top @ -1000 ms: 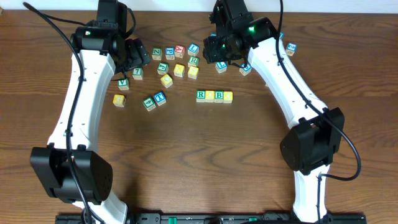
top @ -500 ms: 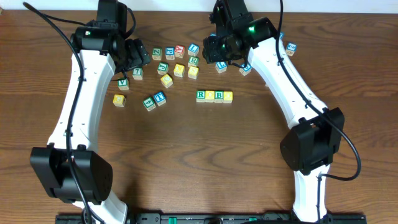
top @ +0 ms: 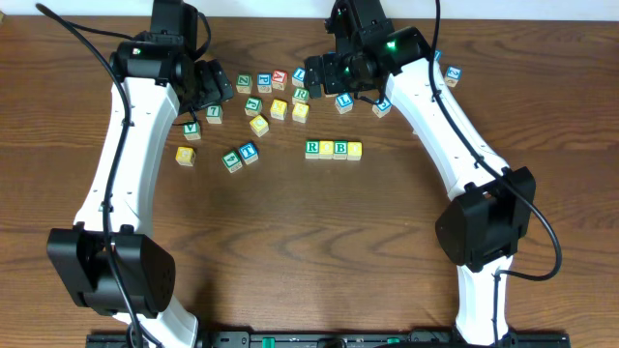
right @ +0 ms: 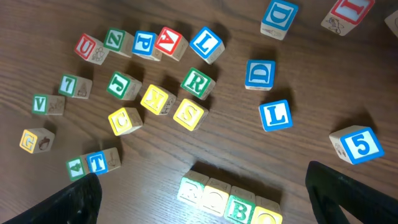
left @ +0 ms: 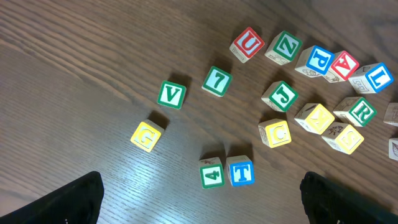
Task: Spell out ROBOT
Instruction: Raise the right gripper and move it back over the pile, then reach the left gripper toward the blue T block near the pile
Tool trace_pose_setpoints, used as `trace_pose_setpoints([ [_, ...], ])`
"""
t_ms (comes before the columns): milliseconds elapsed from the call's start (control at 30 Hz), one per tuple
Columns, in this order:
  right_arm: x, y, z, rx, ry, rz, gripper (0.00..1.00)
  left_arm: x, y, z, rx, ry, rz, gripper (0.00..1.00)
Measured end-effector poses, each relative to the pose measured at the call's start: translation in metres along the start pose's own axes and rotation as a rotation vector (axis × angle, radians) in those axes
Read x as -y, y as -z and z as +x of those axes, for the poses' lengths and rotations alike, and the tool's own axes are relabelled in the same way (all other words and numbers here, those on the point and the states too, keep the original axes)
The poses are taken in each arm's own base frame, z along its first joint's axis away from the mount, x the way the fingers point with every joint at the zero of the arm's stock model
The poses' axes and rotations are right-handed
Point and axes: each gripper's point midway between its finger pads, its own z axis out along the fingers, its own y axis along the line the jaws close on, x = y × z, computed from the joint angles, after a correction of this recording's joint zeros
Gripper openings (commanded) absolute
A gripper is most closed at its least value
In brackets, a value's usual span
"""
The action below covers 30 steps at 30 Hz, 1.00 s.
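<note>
Now R gripper [right: 199, 177] has edged left, jaws spread, empty; L gripper [left: 199, 186] spread too. Row [top: 334, 148] apparently reads R-O-B-O mid-table; only T cube [top: 249, 152], touching 4 cube [top: 232, 160] at left, remains.

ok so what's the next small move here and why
Probably shift the open right gripper slightly left: the row reads R, O, B, O, lacking only T, which sits against the green 4.
</note>
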Motion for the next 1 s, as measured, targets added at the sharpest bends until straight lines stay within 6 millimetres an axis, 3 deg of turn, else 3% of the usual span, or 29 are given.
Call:
trace_pose_setpoints([
  [133,0.001,0.0,0.0,0.002,-0.023,0.006,0.83,0.0,0.0,0.0,0.0,0.0,0.0,1.0],
  [367,0.001,0.0,-0.003,0.015,-0.015,0.01,0.83,0.0,0.0,0.0,0.0,0.0,0.0,1.0],
  [700,-0.001,0.002,-0.033,0.145,-0.043,0.026,0.82,0.0,0.0,0.0,0.0,0.0,0.0,1.0],
  [1000,-0.017,-0.002,-0.015,0.088,-0.037,0.031,0.81,0.0,0.0,0.0,0.0,0.0,0.0,1.0],
])
